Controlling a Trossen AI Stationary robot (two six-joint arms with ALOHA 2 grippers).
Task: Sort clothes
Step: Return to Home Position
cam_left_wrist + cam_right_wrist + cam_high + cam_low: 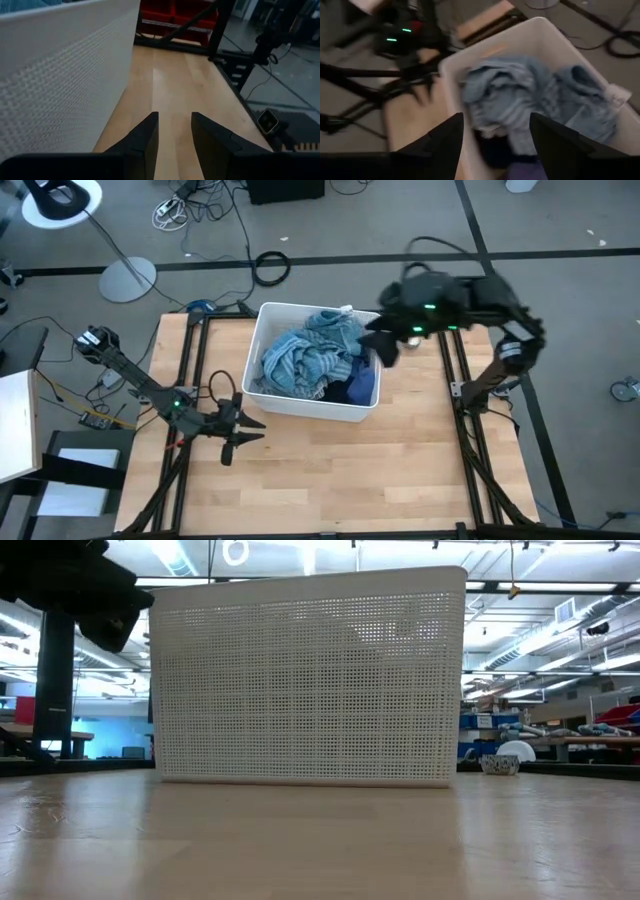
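Now the clothes (308,360) lie heaped inside the white bin (300,404) on the table (330,475), with light-blue pieces on top and darker ones toward the bin's right end. The right hand (388,348) hangs above that right end, fingers spread wide and empty. The left hand (256,430) sits low near the bin's left front corner, fingers parted, holding nothing.

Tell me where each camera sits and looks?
High view: above the table, looking straight down; left hand and right hand show.
Low view: tabletop height, facing the white bin; dark arm piece shows.
Left wrist view: on left arm, looking past its open hand along the bin.
Right wrist view: past its open hand, down onto the clothes.
All share the bin.
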